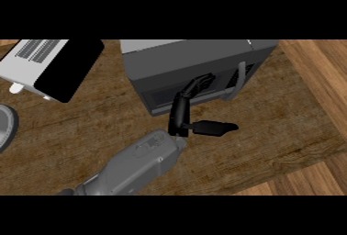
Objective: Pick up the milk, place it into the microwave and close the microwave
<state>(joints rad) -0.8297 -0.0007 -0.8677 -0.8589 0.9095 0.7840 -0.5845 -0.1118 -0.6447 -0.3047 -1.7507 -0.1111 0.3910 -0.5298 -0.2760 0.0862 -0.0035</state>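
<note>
The grey microwave (196, 59) stands at the back middle of the counter. Its door looks shut, with a pale upright handle (239, 79) at the door's right side. My left hand (181, 112) comes in from the lower left on a grey forearm. It is open, and its straight fingers (198, 85) touch the door's front left of the handle. The thumb (213, 127) sticks out to the right. No milk shows in the head view. My right hand is out of the picture.
A white appliance with a black panel (47, 64) sits at the back left. A grey round rim (5, 124) pokes in at the left edge. The brown countertop (271, 124) ends at lighter wood on the right.
</note>
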